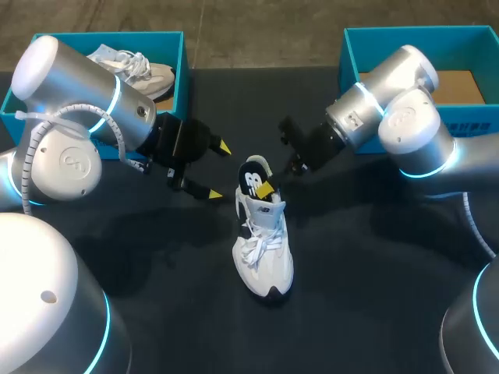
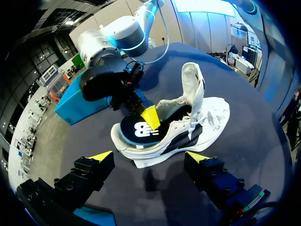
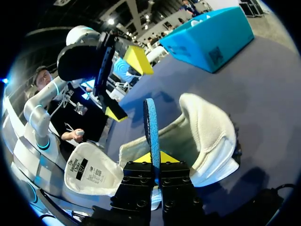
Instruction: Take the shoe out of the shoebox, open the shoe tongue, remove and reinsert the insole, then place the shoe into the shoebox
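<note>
The shoe (image 1: 263,249) sits on the counter (image 1: 156,257) between both arms, the right claw (image 1: 269,189) clenched on the insole (image 1: 253,181) half out of its heel and the left claw (image 1: 220,170) released alongside, so the insole step looks under way, and the next move probably needs the shoe steadied.

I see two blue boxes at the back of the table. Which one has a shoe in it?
The shoebox on the robot's left: a white sneaker lies inside it. The shoebox on the right shows only bare brown floor where the arm doesn't hide it.
</note>
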